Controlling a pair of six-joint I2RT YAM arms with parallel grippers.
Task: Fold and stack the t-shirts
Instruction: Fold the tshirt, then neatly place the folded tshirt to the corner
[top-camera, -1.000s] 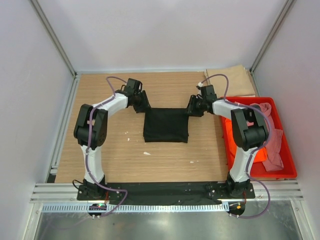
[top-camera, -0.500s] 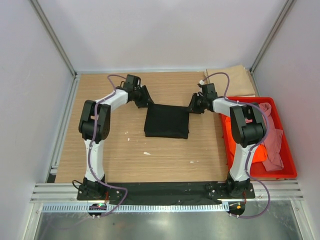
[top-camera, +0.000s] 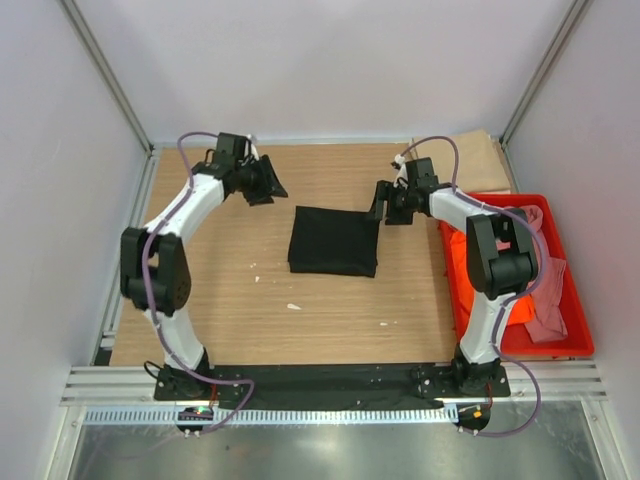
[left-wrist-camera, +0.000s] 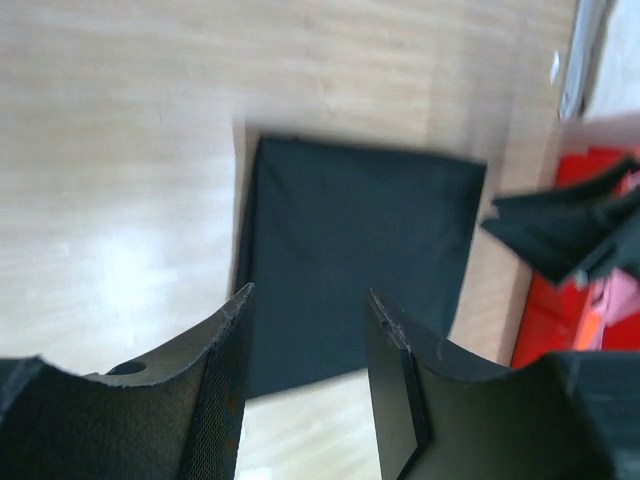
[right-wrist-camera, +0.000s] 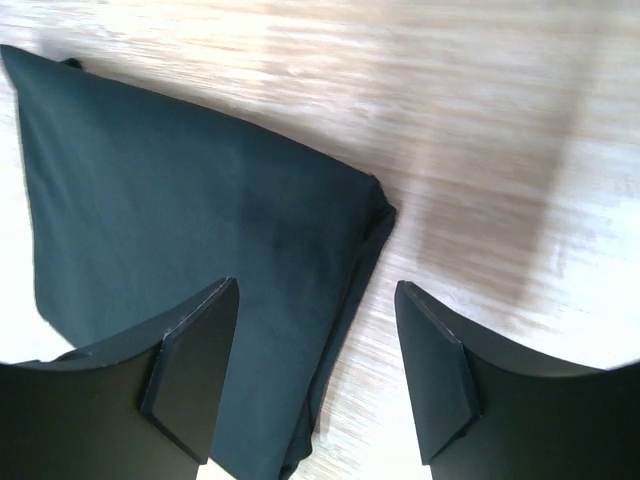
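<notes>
Now that neither arm is holding it, the folded black soft-cloth t-shirt (top-camera: 333, 240) lies flat as a near-square packet in the middle of the light wooden tabletop (top-camera: 230, 300), and neither tool touches it. A second ago each gripper sat at a far corner of that shirt, with its far edge drawn out between them. Since then the left gripper (top-camera: 268, 186) has risen clear of the cloth, staying near its far left corner, its jaws moderately parted and empty. The right gripper (top-camera: 381, 205) hovers just beside the shirt's far right corner, jaws spread wide with nothing between them. The red plastic crate (top-camera: 525, 352) at the table's right edge holds a crumpled dusty pink shirt (top-camera: 548, 295) over a patch of bright orange cloth (left-wrist-camera: 603, 328). A flat tan shirt (top-camera: 470, 165) lies at the far right corner, beyond the crate.
</notes>
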